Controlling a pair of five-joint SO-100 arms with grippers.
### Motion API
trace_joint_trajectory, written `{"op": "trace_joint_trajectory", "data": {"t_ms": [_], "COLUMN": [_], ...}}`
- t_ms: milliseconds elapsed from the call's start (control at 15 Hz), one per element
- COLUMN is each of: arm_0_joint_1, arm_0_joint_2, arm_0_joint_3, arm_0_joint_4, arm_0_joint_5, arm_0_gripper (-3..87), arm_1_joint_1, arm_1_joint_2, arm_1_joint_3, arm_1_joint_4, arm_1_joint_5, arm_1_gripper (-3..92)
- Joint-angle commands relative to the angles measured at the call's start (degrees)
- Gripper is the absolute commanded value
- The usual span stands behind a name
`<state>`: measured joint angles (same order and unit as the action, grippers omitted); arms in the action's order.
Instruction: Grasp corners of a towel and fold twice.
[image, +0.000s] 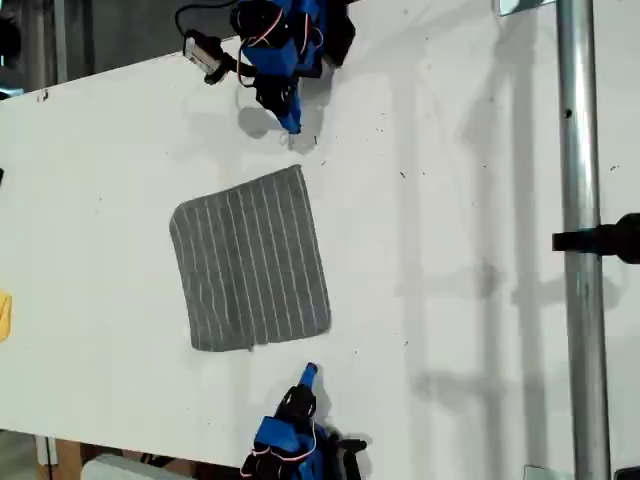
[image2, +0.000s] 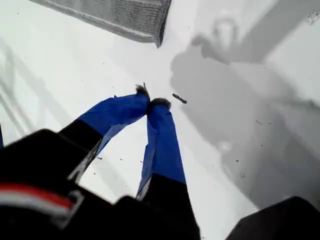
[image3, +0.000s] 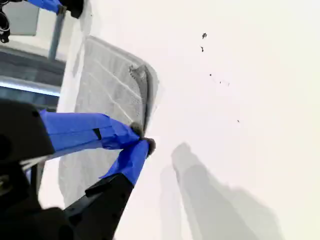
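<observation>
At the exterior view's left edge a yellow scrap (image: 4, 316) is cut off, too little of it showing to name. Next comes the towel (image: 250, 262), lying flat and spread on the white bench (image: 460, 200), stripes running far to near, no fold made yet by my reading.

Its far right corner (image: 298, 172) points straight at my first end effector (image: 293, 125), which hangs just beyond it, fingers pressed together on nothing, as the first wrist view confirms (image2: 151, 98), with bare bench between tips and cloth. That looks like a line-up for a corner grab.

On the near side, my second end effector (image: 310, 371) sits just off the towel's near edge, also pinched together and empty (image3: 143, 138). From its wrist view the tips look close against the hem, but whether they touch it I cannot tell. A small curled flap (image: 258, 345) breaks that near edge. The near right corner (image: 322, 325) is free.

Further right stands a metal pole (image: 578, 150) carrying a black clamp. Both arm bases run out of frame.
</observation>
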<state>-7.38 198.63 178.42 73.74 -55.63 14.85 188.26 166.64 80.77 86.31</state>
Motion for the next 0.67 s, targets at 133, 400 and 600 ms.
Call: {"op": "trace_joint_trajectory", "data": {"t_ms": [133,400,600], "arm_0_joint_1": [-13.4,-13.1,-12.0], "arm_0_joint_2": [0.4,0.4,0.4], "arm_0_joint_3": [0.4,0.4,0.4], "arm_0_joint_4": [0.2,0.3,0.3], "arm_0_joint_5": [-33.0,-33.0,-33.1], "arm_0_gripper": [-2.7,-2.8,-2.7], "arm_1_joint_1": [4.0,4.9,1.5], "arm_1_joint_2": [0.0,0.0,0.0], "arm_1_joint_3": [-2.3,-2.3,-2.5], "arm_1_joint_4": [0.6,0.8,0.8], "arm_1_joint_5": [0.6,0.5,0.5], "arm_1_gripper": [-0.3,-0.3,-0.3]}}
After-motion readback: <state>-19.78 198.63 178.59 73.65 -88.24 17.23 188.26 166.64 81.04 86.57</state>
